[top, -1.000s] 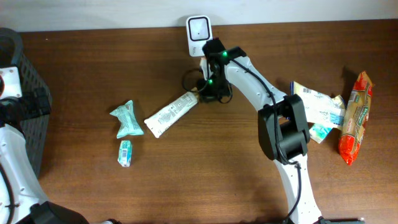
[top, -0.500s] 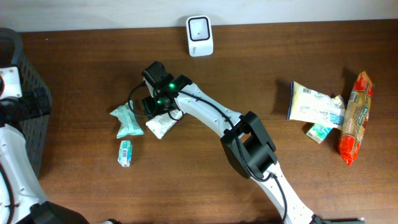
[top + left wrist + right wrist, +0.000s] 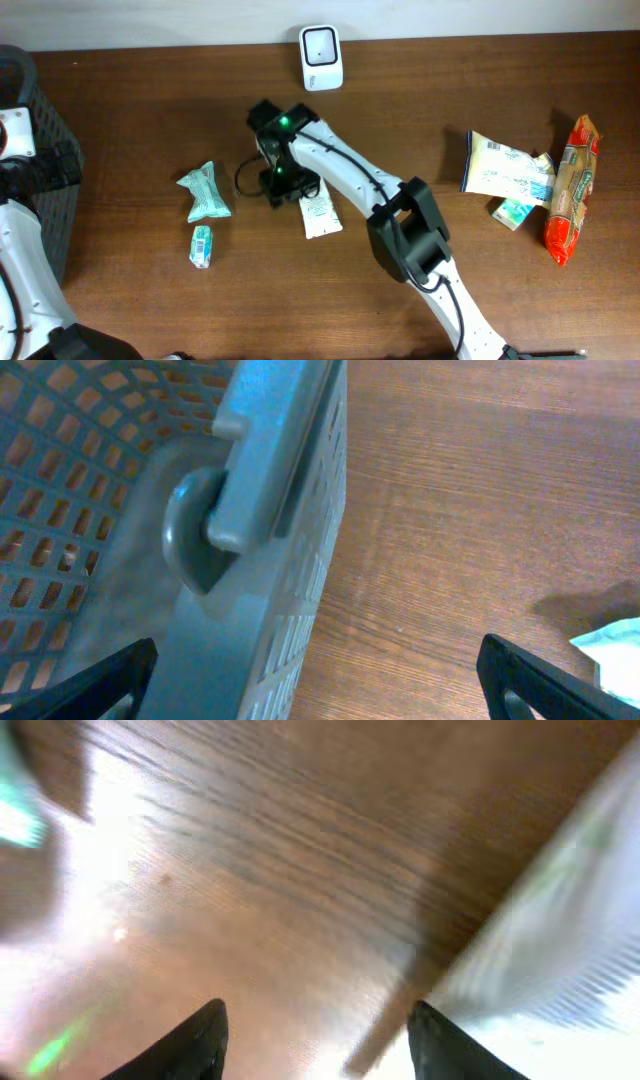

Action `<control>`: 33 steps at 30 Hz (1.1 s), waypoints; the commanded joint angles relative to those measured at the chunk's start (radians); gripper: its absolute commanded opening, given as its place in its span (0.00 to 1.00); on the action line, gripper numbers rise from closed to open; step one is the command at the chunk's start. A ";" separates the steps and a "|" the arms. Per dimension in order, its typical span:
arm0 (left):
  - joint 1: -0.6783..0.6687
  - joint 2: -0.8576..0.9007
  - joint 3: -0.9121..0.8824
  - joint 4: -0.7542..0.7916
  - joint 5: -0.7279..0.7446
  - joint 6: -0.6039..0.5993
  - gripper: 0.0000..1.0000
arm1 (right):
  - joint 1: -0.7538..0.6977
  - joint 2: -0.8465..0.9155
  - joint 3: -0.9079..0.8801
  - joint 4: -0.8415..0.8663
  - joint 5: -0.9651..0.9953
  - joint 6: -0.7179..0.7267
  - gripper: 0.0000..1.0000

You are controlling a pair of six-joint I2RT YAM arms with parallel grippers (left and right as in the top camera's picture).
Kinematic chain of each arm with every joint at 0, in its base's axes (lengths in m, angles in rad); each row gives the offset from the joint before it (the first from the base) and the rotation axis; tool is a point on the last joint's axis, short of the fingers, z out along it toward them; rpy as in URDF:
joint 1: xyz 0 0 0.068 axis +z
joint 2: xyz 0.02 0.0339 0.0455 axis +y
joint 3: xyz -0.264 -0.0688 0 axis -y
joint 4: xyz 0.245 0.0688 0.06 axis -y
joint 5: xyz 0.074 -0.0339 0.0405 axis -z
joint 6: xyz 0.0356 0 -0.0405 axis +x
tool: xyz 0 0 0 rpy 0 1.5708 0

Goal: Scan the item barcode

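Item (image 3: 321,216): one flat white printed tube, lying on the bench (image 3: 140,110) near its middle, just beside the right gripper (image 3: 286,186) and well apart from the single white scanner (image 3: 321,45) at the far edge. The right jaws stood partly open and held nothing. In the wrist view both fingertips (image 3: 205,1038) were apart, the left one over bare wood and the right one over a pale shape. That view was heavily blurred, and the pale shape at its right edge could not be identified.

The left gripper (image 3: 320,678) hung over the rim of the one grey basket (image 3: 265,530) with its jaws spread fully wide and empty. Only its two fingertips showed, cut off at the lower corners.

Two teal packets lay to the left of the item: one crumpled pouch (image 3: 205,190) and one small sachet (image 3: 202,245). Three packages lay at the right: one white bag (image 3: 508,168), one red bag (image 3: 570,190), and one small box (image 3: 515,212) partly hidden under the white bag.
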 commanded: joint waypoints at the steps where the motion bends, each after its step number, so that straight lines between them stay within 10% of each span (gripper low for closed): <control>1: 0.003 0.005 0.005 -0.002 0.011 -0.002 0.99 | -0.058 -0.171 0.091 -0.052 0.006 -0.045 0.74; 16: 0.003 0.005 0.005 -0.002 0.011 -0.002 0.99 | -0.283 -0.173 -0.542 0.356 -0.340 -0.179 0.72; 22: 0.003 0.005 0.005 -0.002 0.011 -0.002 0.99 | -0.261 -0.173 -0.715 0.558 -0.340 0.045 0.40; 25: 0.003 0.005 0.005 -0.002 0.011 -0.002 0.99 | -0.266 -0.173 -0.715 0.564 -0.344 0.066 0.04; 33: 0.003 0.005 0.005 -0.002 0.011 -0.002 0.99 | -0.298 -0.431 -0.696 0.567 -0.505 -0.051 0.04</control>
